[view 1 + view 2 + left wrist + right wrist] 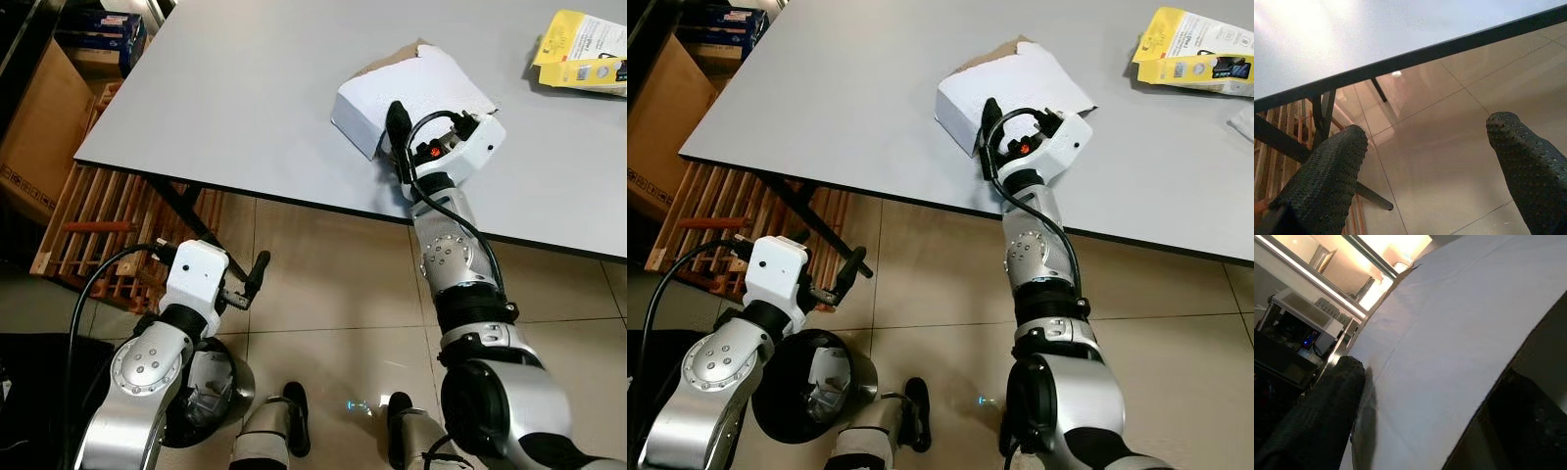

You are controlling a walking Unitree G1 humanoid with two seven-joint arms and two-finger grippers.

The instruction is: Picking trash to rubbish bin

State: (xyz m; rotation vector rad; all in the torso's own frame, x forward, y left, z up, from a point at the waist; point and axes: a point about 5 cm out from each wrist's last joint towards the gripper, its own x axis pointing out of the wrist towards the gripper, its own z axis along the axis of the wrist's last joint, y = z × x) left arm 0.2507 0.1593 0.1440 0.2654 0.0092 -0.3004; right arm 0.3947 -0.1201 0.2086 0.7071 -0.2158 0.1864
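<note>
A white flattened paper box (pixel 416 93) with a torn brown cardboard edge lies near the front edge of the grey table (pixel 245 88). My right gripper (pixel 397 132) reaches up from below the table edge and is open around the box's near side. One black finger lies on top of it. In the right wrist view the white box (pixel 1449 323) sits between the two fingers (pixel 1327 411). My left gripper (pixel 247 284) hangs open and holds nothing, at table height just off the front edge. It is out ahead of a round black rubbish bin (pixel 216 392).
A yellow package (pixel 583 49) lies at the table's far right. A brown cardboard carton (pixel 39 127) and a wooden slatted pallet (pixel 108 225) stand to the left under the table's corner, beside its black legs (pixel 1283 142). My feet (pixel 289 416) stand on beige tiles.
</note>
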